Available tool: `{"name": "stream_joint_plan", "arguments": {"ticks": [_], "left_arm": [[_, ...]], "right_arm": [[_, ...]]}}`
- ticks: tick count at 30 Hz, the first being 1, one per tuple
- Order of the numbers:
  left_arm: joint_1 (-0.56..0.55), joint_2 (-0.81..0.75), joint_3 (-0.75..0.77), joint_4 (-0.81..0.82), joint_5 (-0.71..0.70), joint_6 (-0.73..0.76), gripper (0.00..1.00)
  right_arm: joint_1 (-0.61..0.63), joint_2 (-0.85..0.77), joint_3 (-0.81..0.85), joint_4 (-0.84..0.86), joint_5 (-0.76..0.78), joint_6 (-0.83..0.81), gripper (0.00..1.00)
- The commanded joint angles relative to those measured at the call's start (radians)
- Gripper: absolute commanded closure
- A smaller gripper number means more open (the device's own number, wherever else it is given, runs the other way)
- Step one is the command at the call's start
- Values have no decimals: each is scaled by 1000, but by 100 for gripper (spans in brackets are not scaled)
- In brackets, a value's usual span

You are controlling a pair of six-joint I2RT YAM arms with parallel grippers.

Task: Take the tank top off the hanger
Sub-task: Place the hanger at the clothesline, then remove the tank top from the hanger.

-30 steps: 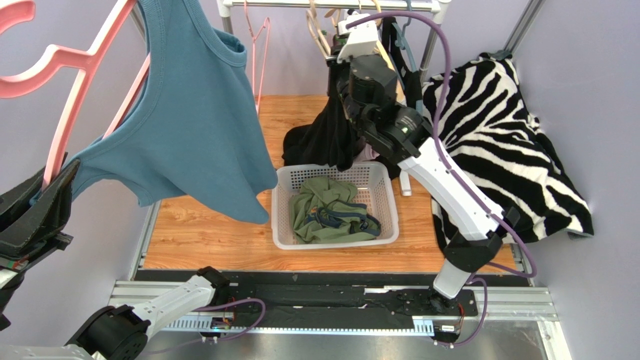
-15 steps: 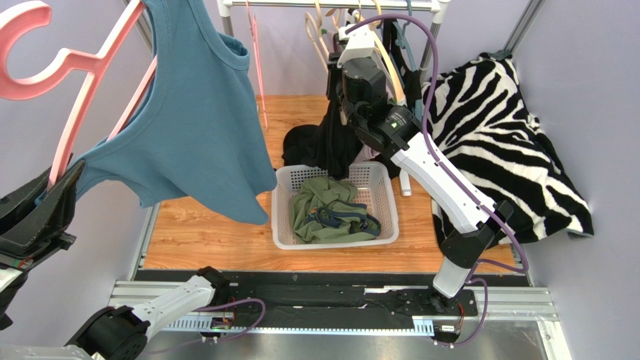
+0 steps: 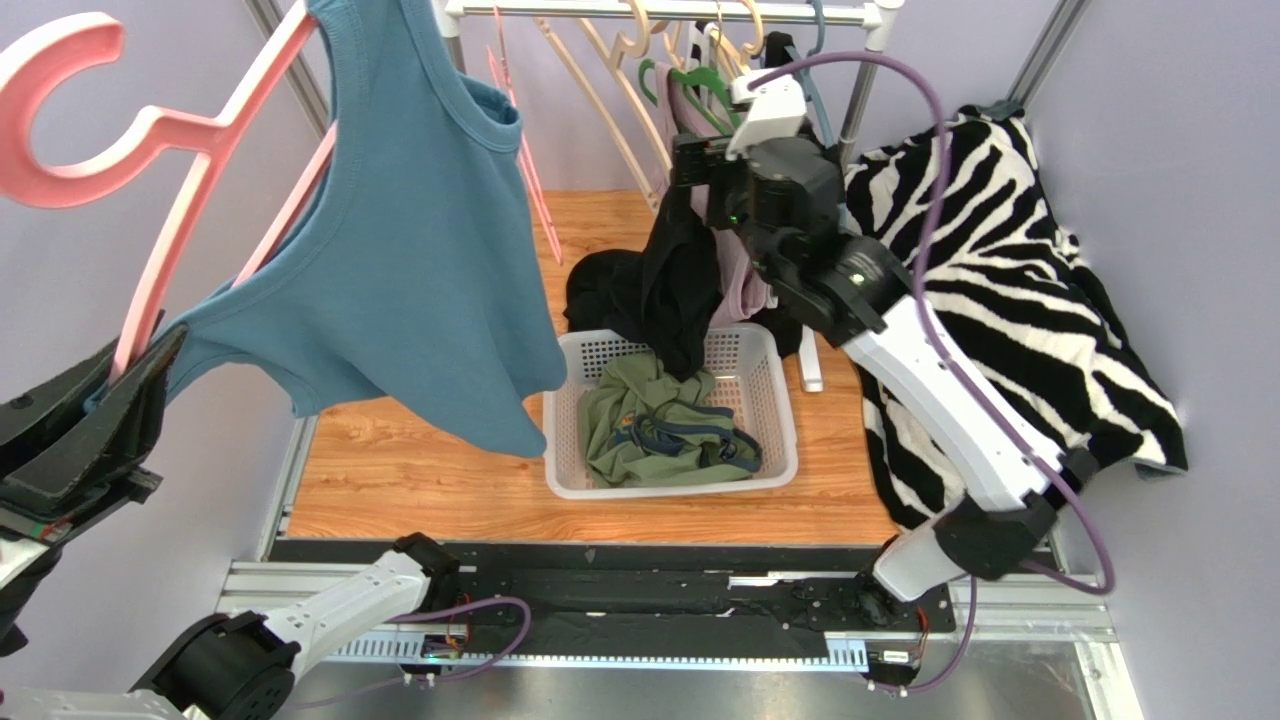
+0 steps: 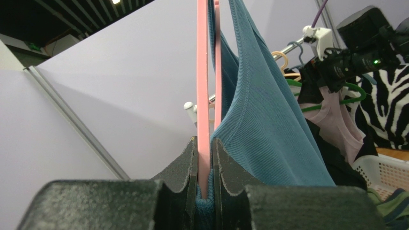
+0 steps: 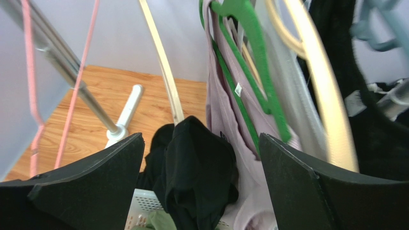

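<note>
A teal tank top (image 3: pixel 406 255) hangs on a pink hanger (image 3: pixel 166 165) held up at the left of the top view. My left gripper (image 3: pixel 128 375) is shut on the hanger's lower end. In the left wrist view the pink hanger (image 4: pixel 203 86) stands pinched between the left gripper's (image 4: pixel 205 143) pads, with a fold of the tank top (image 4: pixel 269 124) caught low in the jaws. My right gripper (image 3: pixel 706 150) is up at the clothes rack. Seen from its wrist, the right gripper (image 5: pixel 201 139) is wide open and holds nothing.
A white basket (image 3: pixel 571 465) with green clothes (image 3: pixel 661 420) sits on the wooden floor. A black garment (image 3: pixel 676 278) hangs over its back edge. The rack rail (image 3: pixel 661 9) carries several hangers, among them a green hanger (image 5: pixel 254 43) with a pale pink top (image 5: pixel 225 110). A zebra cloth (image 3: pixel 1007 285) lies right.
The right gripper has opened wide and shifted rightward along the rack; the hangers it was among now hang free. The left gripper has carried the pink hanger and tank top slightly right.
</note>
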Motion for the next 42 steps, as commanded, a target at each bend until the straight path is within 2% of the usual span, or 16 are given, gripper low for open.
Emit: {"name": "stream_joint_plan", "arguments": {"ticks": [1, 3, 6, 11, 14, 15, 16, 19, 21, 25, 31, 42], "left_arm": [[7, 30, -62, 82, 56, -58, 100], [7, 36, -89, 82, 70, -81, 100], [7, 46, -90, 86, 97, -109, 100], [7, 63, -106, 80, 169, -147, 100], [7, 85, -96, -13, 260, -149, 100], [7, 88, -106, -45, 287, -147, 100], [7, 83, -121, -53, 347, -133, 100], [7, 88, -156, -53, 398, -119, 100], [7, 121, -159, -70, 399, -110, 100], [8, 161, -224, -63, 415, -93, 100], [4, 212, -314, -4, 433, -107, 100], [-94, 226, -325, -18, 441, -130, 100]], "right_arm": [[3, -159, -72, 17, -116, 13, 4], [5, -245, -138, 43, -175, 2, 5], [16, -363, -322, 85, -281, -46, 8], [46, -487, -585, 51, -433, -73, 25], [71, -582, -693, 68, -365, -29, 26], [72, -605, -747, 89, -348, -21, 25], [72, -659, -764, 100, -328, -6, 20], [72, -719, -752, 111, -308, -4, 11], [72, -742, -680, 82, -309, -11, 10], [74, -774, -579, 79, -355, 2, 10], [74, -822, -571, 145, -429, 48, 12], [72, -724, -580, 247, -415, 102, 15]]}}
